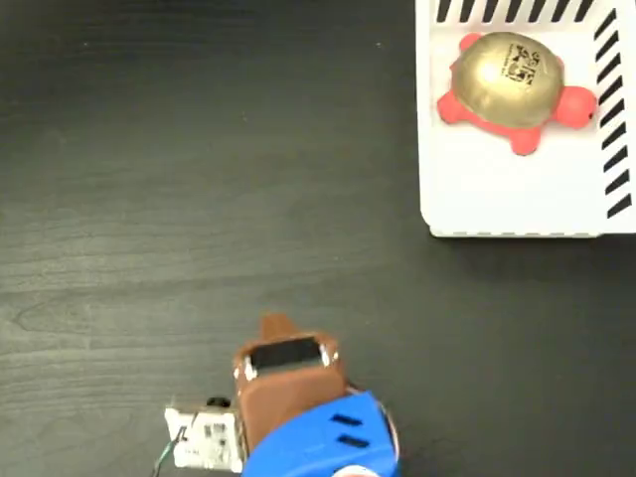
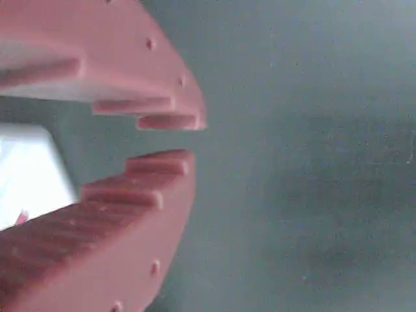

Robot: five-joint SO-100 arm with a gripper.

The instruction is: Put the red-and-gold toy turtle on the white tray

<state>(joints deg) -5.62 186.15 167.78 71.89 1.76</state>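
Observation:
The red-and-gold toy turtle (image 1: 512, 87) lies on the white tray (image 1: 497, 194) at the top right of the fixed view, its gold shell up and its red head toward the tray's striped right edge. My gripper (image 1: 275, 326) is far from it at the bottom centre, folded back over the arm. In the wrist view the gripper (image 2: 192, 140) holds nothing. Its two red toothed fingers (image 2: 149, 188) stand a narrow gap apart at the tips. A white corner, probably the tray (image 2: 26, 172), shows at the left behind them.
The dark wood-grain table (image 1: 199, 179) fills the left and middle of the fixed view. The arm's blue body (image 1: 323, 442) and a white motor block (image 1: 204, 437) sit at the bottom edge.

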